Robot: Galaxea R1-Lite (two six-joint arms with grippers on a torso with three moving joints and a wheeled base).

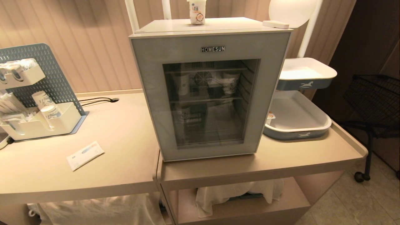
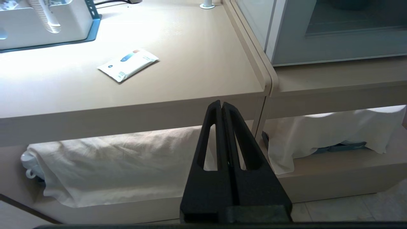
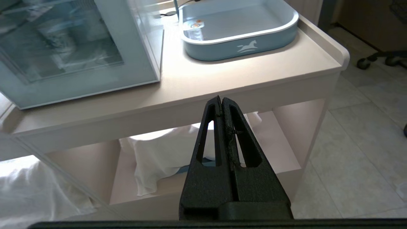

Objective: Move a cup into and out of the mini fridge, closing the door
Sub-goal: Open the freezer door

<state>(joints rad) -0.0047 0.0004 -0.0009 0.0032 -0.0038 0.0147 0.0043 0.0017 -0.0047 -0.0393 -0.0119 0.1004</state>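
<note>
The mini fridge (image 1: 218, 26) stands on the counter with its grey-blue glass door (image 1: 268, 93) shut; paper cups show dimly on its wire shelves. The cup (image 1: 270, 118), small and white with an orange-printed lid (image 3: 194, 25), sits in the lower tray (image 1: 312, 128) against the fridge's right side. A similar white container (image 1: 197, 12) with orange print stands on the fridge top. Both grippers are outside the head view. My left gripper (image 2: 221, 103) and right gripper (image 3: 220, 98) hang shut and empty below the counter's front edge.
A pegboard organizer (image 1: 47, 103) with paper cups stands at the left, with a flat white packet (image 1: 85, 155) in front of it. An upper tray (image 1: 306, 73) sits behind the lower one. White cloths (image 1: 237, 190) cover the under-shelf. A black wire cart (image 1: 375, 100) stands at the right.
</note>
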